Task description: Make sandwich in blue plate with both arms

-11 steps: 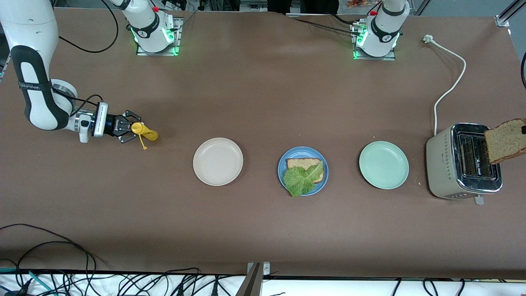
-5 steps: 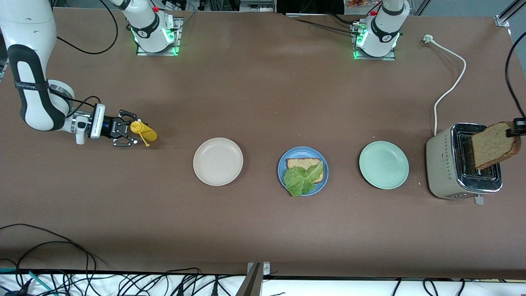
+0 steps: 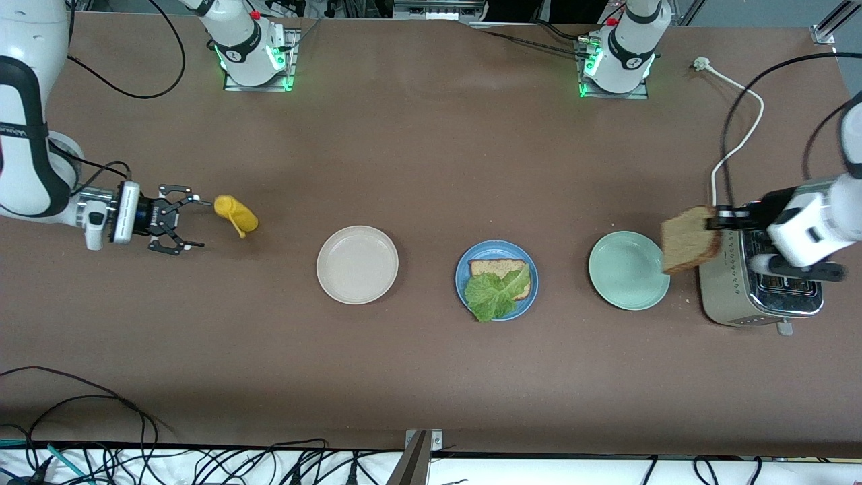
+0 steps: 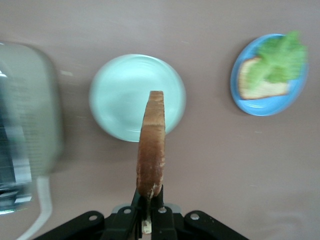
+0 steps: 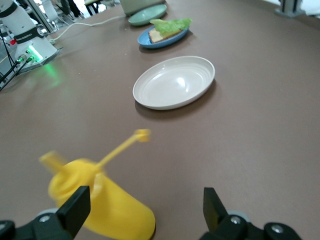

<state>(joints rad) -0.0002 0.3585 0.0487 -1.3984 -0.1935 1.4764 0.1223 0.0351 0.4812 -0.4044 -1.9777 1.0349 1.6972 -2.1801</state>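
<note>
Over the table's left-arm end: left gripper, clamped on a bread slice held on edge between the toaster and the pale green plate.
Right gripper: fingers apart, low by a yellow bottle that seems to lie tipped.
Blue plate: mid-table, bearing a bread slice under lettuce.
Beige plate: beside it, toward the right arm's end.

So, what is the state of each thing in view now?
Left claw: shut on bread slice, over pale green plate rim.
Right claw: open, beside the yellow bottle.
Yellow bottle: lying on its side.
Blue plate: holds bread with lettuce on top.
Beige plate: empty.
Toaster: unplugged.
</note>
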